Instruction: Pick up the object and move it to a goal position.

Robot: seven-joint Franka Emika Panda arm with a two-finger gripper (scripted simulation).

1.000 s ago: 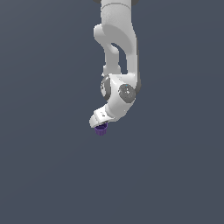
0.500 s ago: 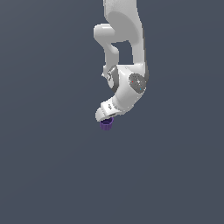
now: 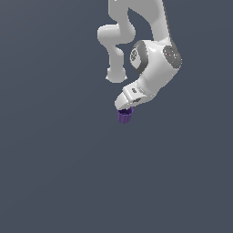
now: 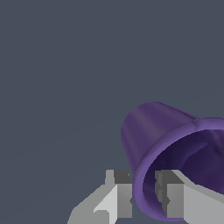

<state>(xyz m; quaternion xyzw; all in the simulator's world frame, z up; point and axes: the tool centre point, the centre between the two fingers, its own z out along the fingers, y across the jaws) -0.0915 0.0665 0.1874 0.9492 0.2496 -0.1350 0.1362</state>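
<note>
So the fingers (image 4: 143,199) are closed down on the purple cup (image 4: 162,144), one inside the rim, one outside. Cup hangs right under them, mouth tilted toward the wrist, no goal marker visible.

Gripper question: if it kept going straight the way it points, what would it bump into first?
The gripper already pinches the rim of the small purple tapered cup, one finger outside, one inside. Beyond the cup, only the plain dark grey floor shows; how far off it lies is unclear.
</note>
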